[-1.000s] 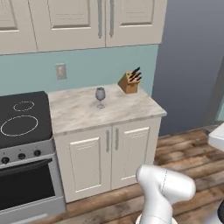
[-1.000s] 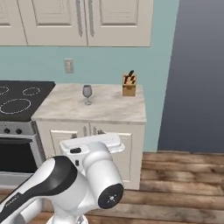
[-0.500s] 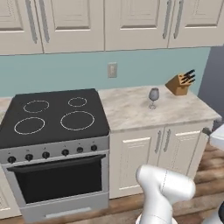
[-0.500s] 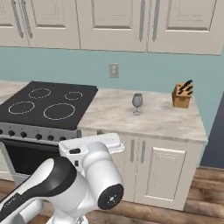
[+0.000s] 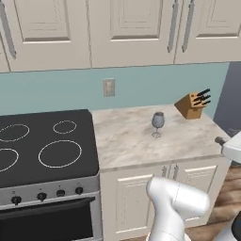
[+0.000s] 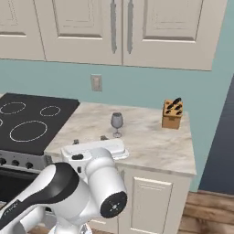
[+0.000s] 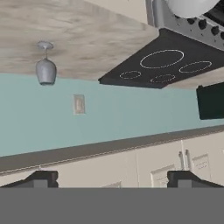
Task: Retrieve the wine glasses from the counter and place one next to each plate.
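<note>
Cabinets of cream panelled wood run along the top of the far wall, and under them a teal backsplash carries a wall socket. Below that, the counter of beige marbled stone sits on cream doors, with the black stove butted against its left end. Toward the right, near the far edge, stands a knife block, angled, its dark handles up where a cook could draw them.

One of the wine glasses stands upright on its foot about mid-counter, left of the knife block and apart from it, with bare stone all round. That open placing should suit a grasp from the near side, by the stem or the bowl. In the hand view the glass hangs upside down, since the camera is rolled over with the wrist.

The gripper is spread wide with nothing between its fingertips, well short of the glass and pointed at the wall above it. Judging by this, the robot is only lining up on the counter; the reach, the pick and the carry to a plate all remain.
</note>
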Available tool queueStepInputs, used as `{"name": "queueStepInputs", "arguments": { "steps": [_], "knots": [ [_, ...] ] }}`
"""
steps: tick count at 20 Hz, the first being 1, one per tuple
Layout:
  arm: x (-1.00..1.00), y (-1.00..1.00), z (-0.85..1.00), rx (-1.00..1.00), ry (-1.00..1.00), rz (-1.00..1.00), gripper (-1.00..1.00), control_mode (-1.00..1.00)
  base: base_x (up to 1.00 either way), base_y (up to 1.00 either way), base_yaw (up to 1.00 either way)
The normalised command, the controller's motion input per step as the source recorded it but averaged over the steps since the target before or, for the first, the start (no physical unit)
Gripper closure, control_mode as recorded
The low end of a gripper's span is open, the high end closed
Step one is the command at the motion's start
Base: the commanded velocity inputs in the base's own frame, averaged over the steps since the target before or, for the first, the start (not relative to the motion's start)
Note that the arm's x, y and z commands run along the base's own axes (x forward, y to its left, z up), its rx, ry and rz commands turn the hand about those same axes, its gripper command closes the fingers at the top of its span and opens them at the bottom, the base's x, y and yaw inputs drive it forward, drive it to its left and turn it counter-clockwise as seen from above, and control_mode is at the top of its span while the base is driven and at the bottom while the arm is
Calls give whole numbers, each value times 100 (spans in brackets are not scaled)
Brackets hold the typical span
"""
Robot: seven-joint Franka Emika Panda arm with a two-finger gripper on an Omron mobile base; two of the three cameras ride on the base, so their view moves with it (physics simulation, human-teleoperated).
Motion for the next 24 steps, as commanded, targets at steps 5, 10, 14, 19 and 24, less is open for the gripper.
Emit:
{"name": "queueStepInputs", "arguments": {
  "steps": [5,10,14,19,24],
  "knots": [
    [0,0,0,0,0,0,-100,100,94,27,0],
    [0,0,0,0,0,0,-100,100,49,78,0],
    [0,0,0,0,0,0,-100,100,58,-1,15],
    [0,0,0,0,0,0,-100,100,34,-7,18],
    [0,0,0,0,0,0,-100,100,41,0,-22]
  ]
}}
